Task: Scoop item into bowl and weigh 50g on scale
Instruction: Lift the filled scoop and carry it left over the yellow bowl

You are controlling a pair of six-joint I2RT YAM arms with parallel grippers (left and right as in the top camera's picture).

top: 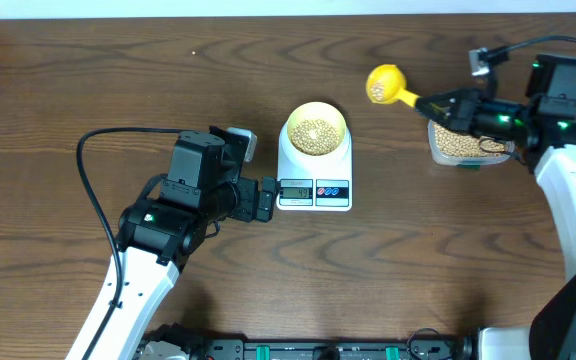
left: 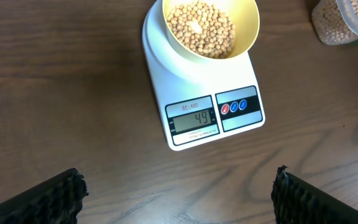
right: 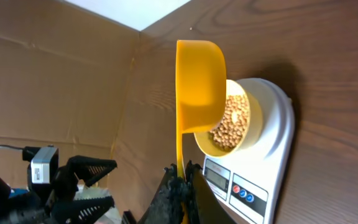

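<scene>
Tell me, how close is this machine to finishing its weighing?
Nearly done: the small pale yellow bowl sits on the white digital kitchen scale, holding tan round beans; the display reads 49. In hand: the right arm's jaws grip a bright yellow long-handled scoop. Left: probably a bean or two more to reach 50.

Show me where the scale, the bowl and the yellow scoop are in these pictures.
scale (left: 194, 84): left wrist view, white top in front of the bowl.
bowl (left: 246, 28): left wrist view, bare inner wall, right side.
yellow scoop (right: 199, 84): right wrist view, cup's outer side.
</scene>
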